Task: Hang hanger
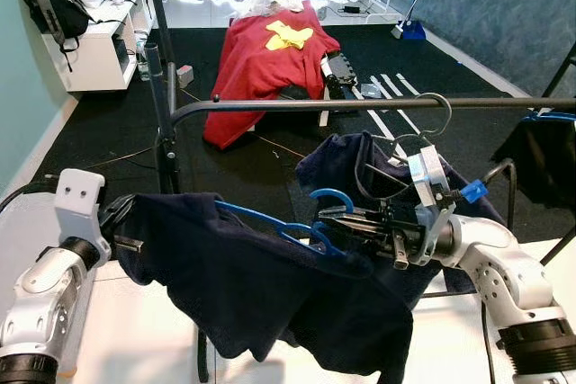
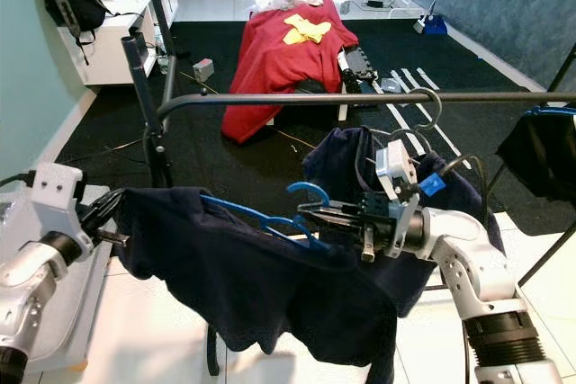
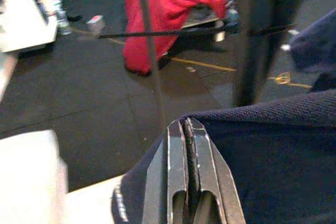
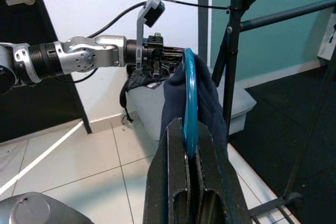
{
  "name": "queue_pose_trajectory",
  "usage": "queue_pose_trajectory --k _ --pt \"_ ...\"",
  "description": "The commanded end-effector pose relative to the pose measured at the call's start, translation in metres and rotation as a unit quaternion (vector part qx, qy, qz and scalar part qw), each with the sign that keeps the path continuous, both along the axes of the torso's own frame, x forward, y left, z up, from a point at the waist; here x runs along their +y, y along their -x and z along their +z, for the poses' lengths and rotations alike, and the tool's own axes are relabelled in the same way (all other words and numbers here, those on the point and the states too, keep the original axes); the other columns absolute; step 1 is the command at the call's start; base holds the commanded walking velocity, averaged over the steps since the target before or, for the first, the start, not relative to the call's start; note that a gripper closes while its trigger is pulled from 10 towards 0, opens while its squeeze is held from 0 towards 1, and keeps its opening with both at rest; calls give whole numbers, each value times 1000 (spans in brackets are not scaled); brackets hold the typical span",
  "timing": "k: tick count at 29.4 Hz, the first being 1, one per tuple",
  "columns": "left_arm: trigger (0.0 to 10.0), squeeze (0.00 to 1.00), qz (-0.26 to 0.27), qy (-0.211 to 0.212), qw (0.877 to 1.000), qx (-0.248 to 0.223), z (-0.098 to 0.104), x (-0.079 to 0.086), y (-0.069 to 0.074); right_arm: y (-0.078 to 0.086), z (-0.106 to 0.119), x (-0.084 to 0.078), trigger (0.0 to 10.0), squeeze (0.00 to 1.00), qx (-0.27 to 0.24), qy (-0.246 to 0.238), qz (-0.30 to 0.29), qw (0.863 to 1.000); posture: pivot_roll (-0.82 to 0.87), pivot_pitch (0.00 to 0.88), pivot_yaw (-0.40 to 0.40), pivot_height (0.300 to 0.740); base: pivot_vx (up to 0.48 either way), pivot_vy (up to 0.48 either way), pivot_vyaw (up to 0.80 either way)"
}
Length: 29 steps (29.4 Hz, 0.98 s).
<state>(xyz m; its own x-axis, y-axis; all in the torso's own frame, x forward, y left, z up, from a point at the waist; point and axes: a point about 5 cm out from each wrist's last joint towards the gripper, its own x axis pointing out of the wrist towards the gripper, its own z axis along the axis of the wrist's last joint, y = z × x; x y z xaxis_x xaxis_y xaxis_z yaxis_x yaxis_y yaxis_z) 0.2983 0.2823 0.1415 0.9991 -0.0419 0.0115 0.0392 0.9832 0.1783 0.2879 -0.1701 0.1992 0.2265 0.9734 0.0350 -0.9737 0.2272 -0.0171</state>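
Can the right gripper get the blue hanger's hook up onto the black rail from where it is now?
Probably yes. The right gripper is shut on the blue hanger, whose hook sits just below and in front of the black rail. The stretch of rail above looks bare; another hanger's metal hook hangs further right.

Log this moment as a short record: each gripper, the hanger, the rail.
left gripper: shut on one end of the navy garment
right gripper: shut on the blue hanger near its hook
blue hanger: inside the navy garment, held below the rail, not yet hung
rail: dark bar carrying another dark garment on a wire hanger
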Motion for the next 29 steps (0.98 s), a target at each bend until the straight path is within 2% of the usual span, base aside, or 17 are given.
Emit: queue_pose_trajectory --k 1,7,8,9,13,16,17,18,19,20,21,22,24,25,26,28,29 --pt "0 0 69 -21 997 2 3 26 3 3 2 -4 0 0 -3 7 3 1000 106 38 -27 740 0 0 0" --pt "0 0 174 -38 984 28 -3 53 7 7 -1 -7 0 0 7 10 6 1000 104 37 -20 740 0 0 0" --pt "0 0 174 -38 984 28 -3 53 7 7 -1 -7 0 0 7 10 6 1000 104 37 -20 740 0 0 0" --pt "0 0 212 -38 976 35 -5 63 10 9 -1 -8 0 0 8 10 6 1000 101 35 -18 740 0 0 0" --pt "0 0 214 -42 975 40 -8 64 12 8 1 -10 0 0 0 4 -5 1000 100 34 -17 740 0 0 0" --pt "0 0 179 -40 982 36 -10 54 10 5 3 -9 0 0 -13 -3 -17 1000 100 34 -17 740 0 0 0" --pt "0 0 142 -35 989 32 -11 42 7 4 6 -8 0 0 -20 -11 -22 1000 100 35 -17 740 0 0 0" --pt "0 0 142 -35 989 32 -11 42 7 4 6 -8 0 0 -20 -11 -22 1000 100 35 -17 740 0 0 0" --pt "0 0 94 -28 995 23 -12 26 4 2 9 -4 0 0 -32 -23 -29 999 100 35 -18 740 0 0 0" --pt "0 0 21 -11 1000 9 -11 -4 0 -3 15 3 0 0 -54 -44 -42 997 98 35 -18 740 0 0 0" --pt "0 0 -38 3 999 -5 -8 -31 -3 -6 20 10 0 0 -70 -62 -51 994 97 37 -20 740 0 0 0" --pt "0 0 -38 3 999 -5 -8 -31 -3 -6 20 10 0 0 -70 -62 -51 994 97 37 -20 740 0 0 0" --pt "0 0 -137 29 990 -35 2 -79 -5 -13 28 25 0 0 -104 -90 -72 988 96 37 -22 740 0 0 0" --pt "0 0 -168 39 984 -45 8 -95 -6 -15 30 31 0 0 -115 -98 -79 985 96 37 -22 740 0 0 0" --pt "0 0 -168 39 984 -45 8 -95 -6 -15 30 31 0 0 -115 -98 -79 985 96 37 -22 740 0 0 0" --pt "0 0 -211 57 974 -59 17 -119 -6 -19 36 42 0 0 -123 -124 -84 981 95 38 -24 740 0 0 0" --pt "0 0 -211 57 974 -59 17 -119 -6 -19 36 42 0 0 -123 -124 -84 981 95 38 -24 740 0 0 0"
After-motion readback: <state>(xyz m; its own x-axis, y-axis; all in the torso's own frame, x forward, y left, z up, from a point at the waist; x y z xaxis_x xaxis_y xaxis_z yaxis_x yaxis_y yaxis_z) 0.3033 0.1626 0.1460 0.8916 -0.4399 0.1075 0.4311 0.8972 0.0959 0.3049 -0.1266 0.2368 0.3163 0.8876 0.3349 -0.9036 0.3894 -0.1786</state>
